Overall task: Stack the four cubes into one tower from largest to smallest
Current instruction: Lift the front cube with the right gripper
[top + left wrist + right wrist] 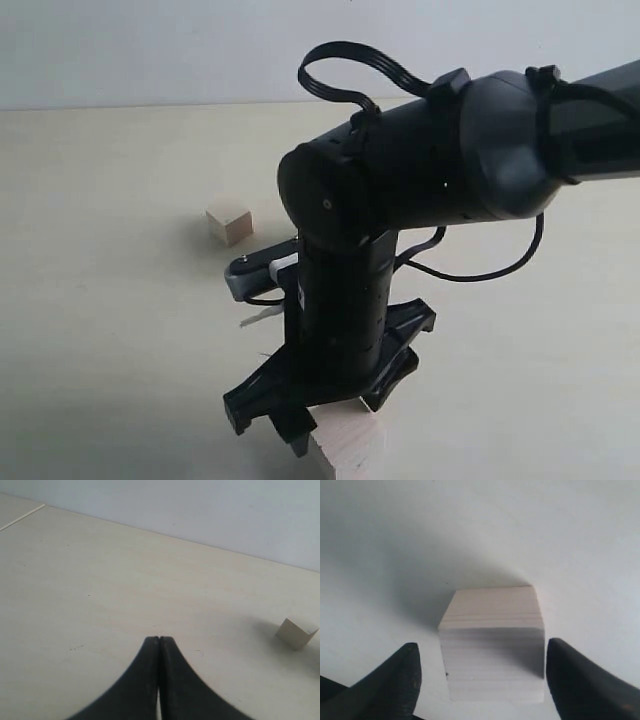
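Pale tabletop, right pincer wide open astride a cube; left pincer closed, empty

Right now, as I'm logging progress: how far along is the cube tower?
Done: nothing looks stacked; the small cube sits alone on the table. In hand: the right gripper is open, a finger on each side of a bigger cube, not gripping it. The left gripper is shut and empty. Left: all the stacking; only two cubes are in view.
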You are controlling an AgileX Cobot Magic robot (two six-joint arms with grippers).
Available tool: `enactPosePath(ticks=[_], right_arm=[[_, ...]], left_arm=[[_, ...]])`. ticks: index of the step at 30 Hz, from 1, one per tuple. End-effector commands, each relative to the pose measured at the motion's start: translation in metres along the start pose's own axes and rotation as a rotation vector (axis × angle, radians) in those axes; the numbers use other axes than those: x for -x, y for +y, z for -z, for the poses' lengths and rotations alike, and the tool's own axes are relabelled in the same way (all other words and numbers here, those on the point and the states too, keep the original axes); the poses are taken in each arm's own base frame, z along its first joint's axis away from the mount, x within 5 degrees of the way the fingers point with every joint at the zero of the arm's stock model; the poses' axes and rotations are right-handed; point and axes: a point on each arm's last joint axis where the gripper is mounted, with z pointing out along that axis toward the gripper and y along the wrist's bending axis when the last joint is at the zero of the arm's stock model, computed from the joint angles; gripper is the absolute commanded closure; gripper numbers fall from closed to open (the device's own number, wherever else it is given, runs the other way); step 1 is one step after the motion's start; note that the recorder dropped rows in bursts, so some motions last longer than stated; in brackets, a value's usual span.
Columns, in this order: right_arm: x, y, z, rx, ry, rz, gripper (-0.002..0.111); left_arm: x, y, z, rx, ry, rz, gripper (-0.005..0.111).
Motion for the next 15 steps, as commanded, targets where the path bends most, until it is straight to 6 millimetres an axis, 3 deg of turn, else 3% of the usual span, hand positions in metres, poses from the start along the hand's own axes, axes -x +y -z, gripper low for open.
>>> enactPosePath(ticks=[1, 6, 12, 15], right_arm=[[-0.002, 0.0, 0.0, -0.006, 0.02, -0.006, 0.052], [0.0, -0.001, -0.006, -0.02, 0.033, -0.003, 0.063], [-0.001, -0.002, -0.001, -0.028, 0.022, 0.001, 0.064], [-0.004, -0.001, 0.012, -0.013, -0.013, 0.001, 0.064]], left_arm=[[0.002, -0.001, 0.001, -0.01, -0.015, -0.01, 0.107], [0.002, -0.001, 0.001, -0.01, -0.015, -0.01, 0.107], [0.002, -0.001, 0.001, -0.01, -0.015, -0.008, 0.107], [0.002, -0.001, 0.001, -0.01, -0.015, -0.008, 0.107]])
